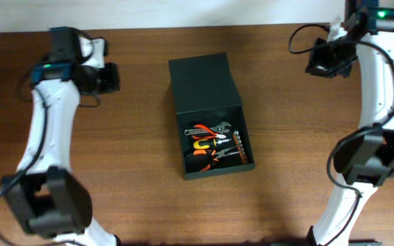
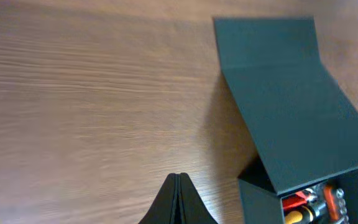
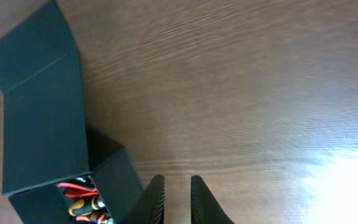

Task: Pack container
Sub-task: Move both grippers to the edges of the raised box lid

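Observation:
The dark green container (image 1: 204,85) stands in the middle of the wooden table, its flap lid open and folded back behind it. Inside lie hand tools (image 1: 214,145) with red, orange and yellow handles. My left gripper (image 1: 113,77) hovers far to the container's left; in the left wrist view its fingers (image 2: 178,182) are pressed together with nothing between them, the container (image 2: 291,106) to their right. My right gripper (image 1: 315,66) hangs at the back right. Its fingers (image 3: 176,185) stand a narrow gap apart over bare wood, beside the container (image 3: 39,124).
Brown wooden table (image 1: 135,178) all round the box. A pale wall strip (image 1: 183,10) runs along the far edge. Both white arms rise from bases at the near left (image 1: 43,205) and near right (image 1: 368,164).

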